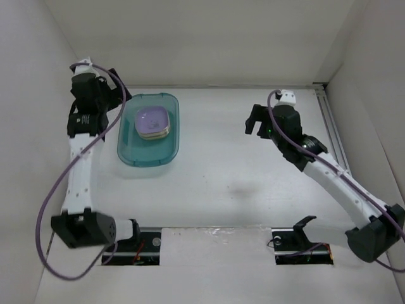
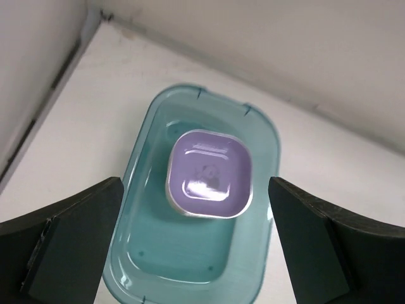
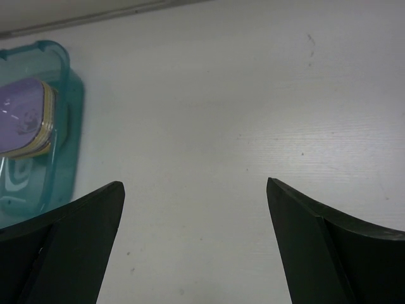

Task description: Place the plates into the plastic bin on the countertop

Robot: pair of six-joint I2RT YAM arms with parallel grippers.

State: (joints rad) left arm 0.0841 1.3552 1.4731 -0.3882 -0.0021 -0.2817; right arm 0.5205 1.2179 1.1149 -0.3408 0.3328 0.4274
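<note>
The teal plastic bin (image 1: pixel 149 154) stands on the white countertop (image 1: pixel 240 158) at the left. Inside it lies a stack of plates (image 1: pixel 154 123) with a lavender one on top; the ones beneath show only cream and yellow edges. The bin (image 2: pixel 190 266) and the lavender plate (image 2: pixel 209 173) are in the middle of the left wrist view. My left gripper (image 1: pixel 117 95) is open and empty, held above the bin's far left side. My right gripper (image 1: pixel 256 121) is open and empty over bare countertop at the right. The right wrist view shows the bin (image 3: pixel 60 152) and plate stack (image 3: pixel 25 120) at its left edge.
White walls enclose the countertop on the left, back and right. A metal rail (image 1: pixel 332 133) runs along the right wall. Two arm mounts (image 1: pixel 133 244) sit at the near edge.
</note>
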